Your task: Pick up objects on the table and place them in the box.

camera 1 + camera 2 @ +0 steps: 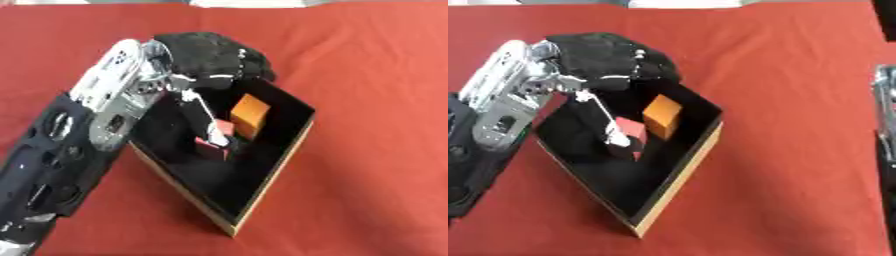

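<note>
The left arm (pixel 79 150) enters from the left of the box (pixel 262 200) and reaches over its far-left wall, with the left hand (pixel 214 57) positioned above the box's far corner. A thin silver-and-white digit extends down from the hand into the box interior, its tip at the upper edge of the red block (pixel 214 145). Whether the digit pinches the block or only touches it cannot be determined; the remaining fingers sit curled over the far corner of the box, and no separate object is visible under them. The red block lies on the box floor near the centre. The orange block (pixel 249 116) stands just beside it, toward the far-right wall, upright on the box floor. Both blocks are inside the box; no further loose objects are visible on the red table (pixel 367 150) around it. Hazards, as judgement: if the hand withdraws while the digit is still engaged with the red block, the block may be lifted back out or dragged into the orange block, toppling it. The arm crosses low over the box's far-left wall; a sideways retreat could catch that wall and shift or tip the box. At the right of the box, in the right eye view, part of the right arm (pixel 885 115) shows at the picture edge; its hand state cannot be told.
</note>
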Action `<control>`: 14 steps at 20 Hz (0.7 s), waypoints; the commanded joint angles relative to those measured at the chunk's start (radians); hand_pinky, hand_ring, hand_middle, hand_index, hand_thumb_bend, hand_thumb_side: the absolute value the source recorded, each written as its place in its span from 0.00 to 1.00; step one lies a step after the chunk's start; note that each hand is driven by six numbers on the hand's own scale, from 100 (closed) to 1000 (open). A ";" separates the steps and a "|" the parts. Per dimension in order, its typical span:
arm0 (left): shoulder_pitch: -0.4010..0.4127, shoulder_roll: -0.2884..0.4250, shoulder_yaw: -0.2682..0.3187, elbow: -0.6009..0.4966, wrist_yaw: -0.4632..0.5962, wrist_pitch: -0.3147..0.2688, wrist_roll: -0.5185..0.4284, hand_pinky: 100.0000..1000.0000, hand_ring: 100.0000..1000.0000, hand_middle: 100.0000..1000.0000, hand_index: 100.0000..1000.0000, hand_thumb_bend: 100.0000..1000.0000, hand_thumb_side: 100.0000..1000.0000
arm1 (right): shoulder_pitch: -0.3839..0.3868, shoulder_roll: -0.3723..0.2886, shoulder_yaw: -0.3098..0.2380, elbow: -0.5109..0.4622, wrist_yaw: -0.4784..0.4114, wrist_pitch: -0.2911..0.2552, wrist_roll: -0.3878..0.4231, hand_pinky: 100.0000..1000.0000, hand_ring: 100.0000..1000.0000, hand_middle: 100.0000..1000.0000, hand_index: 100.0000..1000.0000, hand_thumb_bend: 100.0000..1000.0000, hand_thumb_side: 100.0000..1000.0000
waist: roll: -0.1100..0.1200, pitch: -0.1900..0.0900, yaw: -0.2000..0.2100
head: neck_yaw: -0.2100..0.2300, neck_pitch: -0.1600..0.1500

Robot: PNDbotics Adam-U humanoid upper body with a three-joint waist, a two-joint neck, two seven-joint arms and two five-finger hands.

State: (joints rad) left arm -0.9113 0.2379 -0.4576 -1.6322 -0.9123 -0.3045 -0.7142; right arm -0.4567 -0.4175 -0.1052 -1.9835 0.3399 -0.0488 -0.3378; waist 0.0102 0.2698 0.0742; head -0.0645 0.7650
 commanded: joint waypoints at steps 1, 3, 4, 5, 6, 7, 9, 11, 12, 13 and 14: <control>-0.006 0.022 0.049 -0.065 0.019 0.026 0.048 0.65 0.74 0.79 0.91 0.29 0.34 | -0.007 -0.016 -0.010 -0.017 0.000 0.001 -0.003 0.80 0.67 0.58 0.79 0.00 0.65 | -0.004 -0.024 0.004 | -0.007 0.005; 0.002 0.038 0.086 -0.107 0.045 0.054 0.078 0.62 0.70 0.76 0.91 0.18 0.37 | -0.007 -0.017 -0.012 -0.017 0.002 0.000 -0.004 0.80 0.67 0.58 0.79 0.00 0.65 | -0.004 -0.026 0.009 | -0.012 0.005; 0.007 0.046 0.109 -0.130 0.059 0.069 0.093 0.60 0.68 0.75 0.91 0.12 0.40 | -0.007 -0.017 -0.013 -0.017 0.003 0.000 -0.005 0.80 0.67 0.59 0.79 0.00 0.65 | -0.004 -0.026 0.010 | -0.014 0.005; 0.014 0.054 0.133 -0.155 0.074 0.085 0.109 0.59 0.67 0.75 0.91 0.09 0.40 | -0.007 -0.017 -0.013 -0.017 0.005 0.000 -0.006 0.80 0.67 0.59 0.79 0.00 0.65 | -0.004 -0.026 0.012 | -0.017 0.005; 0.020 0.062 0.157 -0.180 0.090 0.100 0.125 0.58 0.66 0.75 0.91 0.03 0.43 | -0.007 -0.017 -0.014 -0.017 0.006 0.000 -0.006 0.80 0.67 0.59 0.79 0.00 0.65 | -0.004 -0.026 0.012 | -0.019 0.005; 0.028 0.070 0.182 -0.206 0.106 0.117 0.141 0.58 0.66 0.74 0.91 0.00 0.45 | -0.007 -0.018 -0.015 -0.017 0.007 -0.001 -0.007 0.80 0.67 0.59 0.79 0.00 0.65 | -0.004 -0.027 0.013 | -0.023 0.005; 0.048 0.082 0.233 -0.259 0.138 0.149 0.174 0.57 0.64 0.74 0.91 0.00 0.47 | -0.007 -0.018 -0.016 -0.017 0.009 -0.001 -0.009 0.80 0.67 0.59 0.79 0.00 0.65 | -0.004 -0.027 0.014 | -0.028 0.005; 0.074 0.090 0.286 -0.312 0.171 0.182 0.206 0.56 0.64 0.73 0.91 0.00 0.46 | -0.006 -0.017 -0.018 -0.017 0.012 -0.002 -0.011 0.80 0.67 0.59 0.79 0.00 0.65 | -0.006 -0.028 0.017 | -0.034 0.005; 0.088 0.094 0.312 -0.338 0.188 0.198 0.223 0.56 0.64 0.73 0.91 0.00 0.46 | -0.006 -0.017 -0.019 -0.017 0.013 -0.002 -0.012 0.80 0.67 0.59 0.79 0.00 0.65 | -0.007 -0.028 0.019 | -0.036 0.005; 0.101 0.096 0.339 -0.353 0.204 0.214 0.239 0.56 0.63 0.72 0.91 0.00 0.47 | -0.006 -0.017 -0.020 -0.017 0.014 -0.002 -0.013 0.80 0.67 0.59 0.79 0.00 0.65 | -0.008 -0.028 0.021 | -0.038 0.005; 0.113 0.098 0.364 -0.361 0.219 0.230 0.255 0.55 0.62 0.71 0.89 0.00 0.47 | -0.006 -0.017 -0.021 -0.017 0.015 -0.003 -0.014 0.80 0.67 0.59 0.79 0.00 0.65 | -0.008 -0.028 0.023 | -0.040 0.005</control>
State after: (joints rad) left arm -0.7883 0.3127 -0.1330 -1.9581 -0.7150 -0.0929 -0.4808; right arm -0.4562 -0.4175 -0.1170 -1.9835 0.3475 -0.0508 -0.3457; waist 0.0018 0.2636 0.0978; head -0.0998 0.7651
